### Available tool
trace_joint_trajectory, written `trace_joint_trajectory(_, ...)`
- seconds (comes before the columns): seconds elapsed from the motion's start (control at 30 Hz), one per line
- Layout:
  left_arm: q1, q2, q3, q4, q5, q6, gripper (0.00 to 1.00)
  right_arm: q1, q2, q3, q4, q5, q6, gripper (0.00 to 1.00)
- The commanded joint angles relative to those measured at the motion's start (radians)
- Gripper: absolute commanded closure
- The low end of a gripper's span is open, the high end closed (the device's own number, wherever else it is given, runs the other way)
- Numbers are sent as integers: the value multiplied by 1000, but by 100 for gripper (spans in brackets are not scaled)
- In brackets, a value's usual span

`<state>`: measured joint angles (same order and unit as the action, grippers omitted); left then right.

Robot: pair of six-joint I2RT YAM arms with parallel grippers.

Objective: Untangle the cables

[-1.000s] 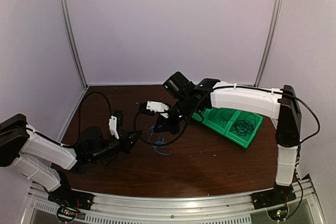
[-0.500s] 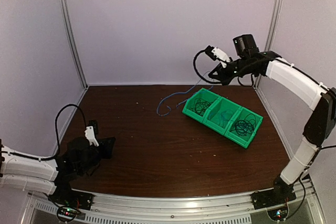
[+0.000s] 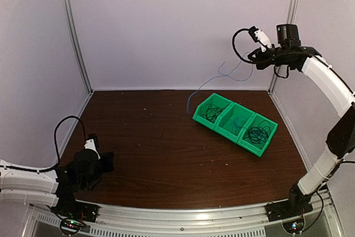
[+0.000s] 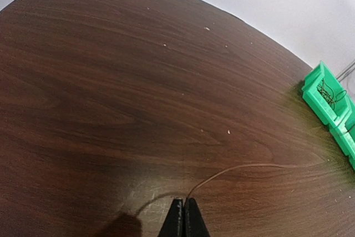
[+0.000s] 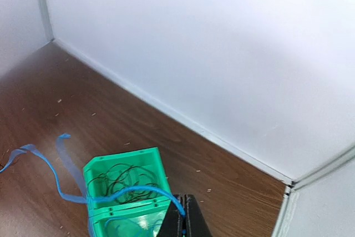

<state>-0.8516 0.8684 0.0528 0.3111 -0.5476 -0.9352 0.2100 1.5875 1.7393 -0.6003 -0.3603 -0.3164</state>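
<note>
The right gripper (image 5: pixel 183 202), raised high over the far right of the dark brown wooden surface (image 3: pixel 155 137), is pinching a thin bright blue cable (image 5: pixel 138 188) partway along between pressed-together fingers. The rest of the cable is hanging in the air, with one free end dangling near the left end of the green plastic three-compartment bin (image 3: pixel 224 134). The left gripper (image 4: pixel 184 206), low at the near left, is also pressed together, apparently nipping a thin pale strand (image 4: pixel 249 166) that is trailing across the surface toward the bin.

The likeliest trouble is one of the blue cable's loose tails catching the black wire coils (image 3: pixel 211 112) in that end compartment while being lowered, and tangling with them. The hold on such a slim cable is looking slight, so a quick swing could be shaking it free. If the strand is running into the bin, pulling it could be dragging the bin along.
</note>
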Motion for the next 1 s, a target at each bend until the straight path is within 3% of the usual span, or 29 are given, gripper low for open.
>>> trace_joint_trajectory(0.0,6,-66,-25,-108,-66,-88,100,-146,19,90,95,27,117,100)
trace_joint_trajectory(0.17,8,-58,-24,-69,-55,-63,100,-153,40,90,89,-57,118,100)
trace_joint_trajectory(0.4,8,56,-11,138,42,45,100,-153,28,35,85,-103,102,100)
trace_joint_trajectory(0.97,7,223,25,256,76,79,100,-143,-21,-219,122,-208,93,100)
